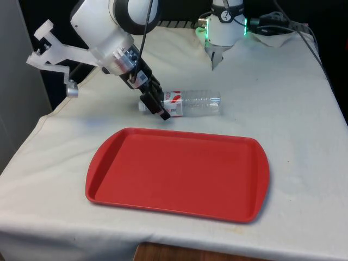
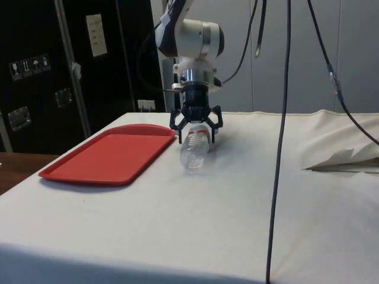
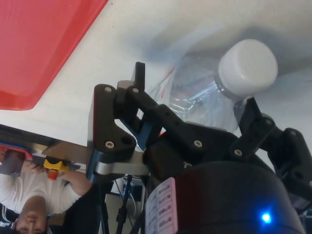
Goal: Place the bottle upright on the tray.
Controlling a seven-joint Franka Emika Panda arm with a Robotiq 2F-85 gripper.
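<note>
Straddling the bottle (image 1: 187, 104) near its capped end, my gripper (image 1: 156, 107) has one finger on each side of the clear plastic body — the side view shows the black fingers (image 2: 176, 120) splayed around the neck, and from the wrist the fingers (image 3: 146, 114) flank the shoulder just behind the white cap (image 3: 247, 67). The pads are not pressing on the plastic yet; the jaws are fully open, wider than the bottle.

That bottle lies on its side on the white cloth (image 1: 283, 92), in the upper middle of the front view, its red-and-white label (image 1: 173, 98) next to my fingers and its base pointing toward the front view's right. In the side view it sits at the frame's center with the base (image 2: 192, 158) toward the camera.

Just below it in the front view is the red tray (image 1: 179, 174), close to the bottle but apart from it, taking up the lower middle of the frame. In the side view the tray (image 2: 106, 157) lies at center left.

At the wrist picture's lower left, a person in a white sleeve (image 3: 36, 192) appears beyond the table edge.
</note>
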